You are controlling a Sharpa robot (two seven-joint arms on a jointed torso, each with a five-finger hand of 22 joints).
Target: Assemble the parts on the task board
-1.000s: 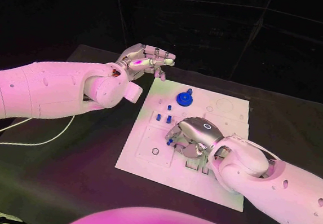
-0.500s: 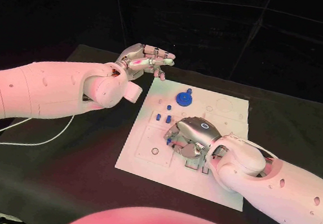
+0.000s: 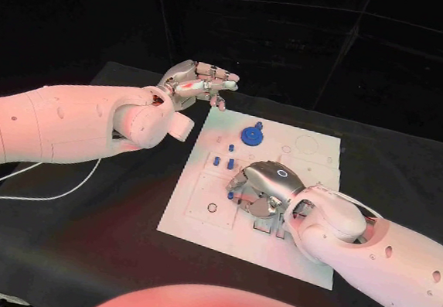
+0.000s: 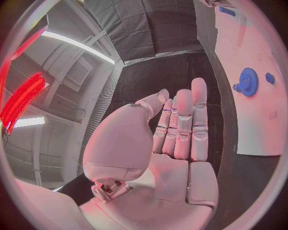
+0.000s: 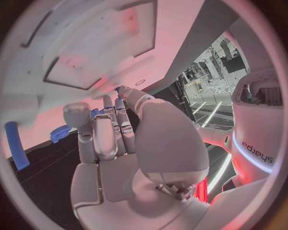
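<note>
The task board (image 3: 244, 227) lies flat in the middle of the black table (image 3: 421, 176), its long axis running from the near edge toward the far edge, slightly skewed.

A blue gear (image 3: 252, 135) lies flat on the far part of the board; a small blue piece (image 3: 259, 123) touches its far side. Three small blue pegs (image 3: 225, 158) stand or lie just near of the gear, on the board's left half. Their orientation cannot be told.

The right hand (image 3: 265, 185) rests back-up over the board's centre, fingers curled down toward the surface. A trace of blue (image 3: 231, 195) shows at its fingertips; whether the hand grips a part cannot be told. In the right wrist view the fingers (image 5: 111, 129) point at the board's underside-like face, with a long blue peg (image 5: 16, 153) well apart from them.

The left hand (image 3: 196, 82) hovers beyond the board's far left corner, off the board. Its fingers (image 4: 183, 127) lie straight and side by side, holding nothing.
</note>
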